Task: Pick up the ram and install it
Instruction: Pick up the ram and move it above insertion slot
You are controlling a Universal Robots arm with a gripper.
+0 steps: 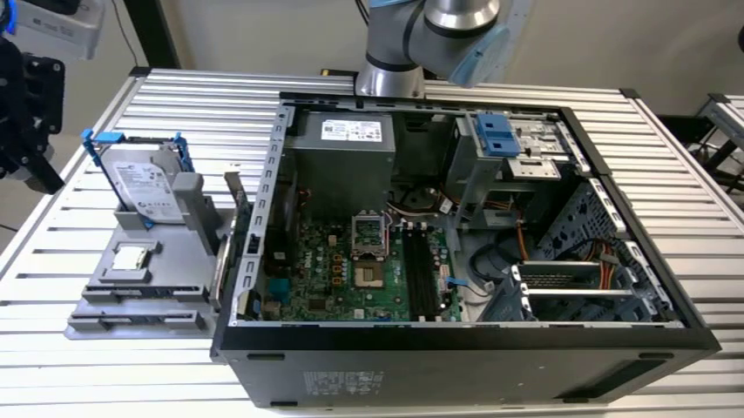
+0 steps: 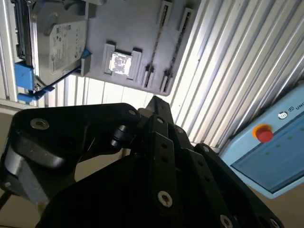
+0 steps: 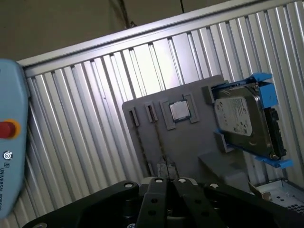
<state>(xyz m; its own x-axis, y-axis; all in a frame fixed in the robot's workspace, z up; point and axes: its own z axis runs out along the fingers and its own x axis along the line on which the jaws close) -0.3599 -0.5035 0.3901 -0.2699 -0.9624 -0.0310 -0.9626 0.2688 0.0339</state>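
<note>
The ram appears as a thin dark line (image 3: 151, 145) standing on edge between the slots of the grey parts holder (image 3: 190, 142); in the second wrist view it is the thin line (image 2: 156, 47) on the same holder (image 2: 128, 28). My black gripper (image 1: 26, 104) hangs off the table's edge at the exterior view's left, apart from the holder (image 1: 139, 300). Its body fills the near part of both wrist views (image 2: 154, 107) (image 3: 166, 183), and nothing is seen in its grasp.
The holder also carries a silver hard drive in a blue frame (image 1: 145, 183) and a small square CPU chip (image 1: 131, 257). An open computer case (image 1: 465, 252) with its green motherboard (image 1: 348, 279) lies at the exterior view's right. A teach pendant (image 2: 266, 152) sits beside the ribbed table.
</note>
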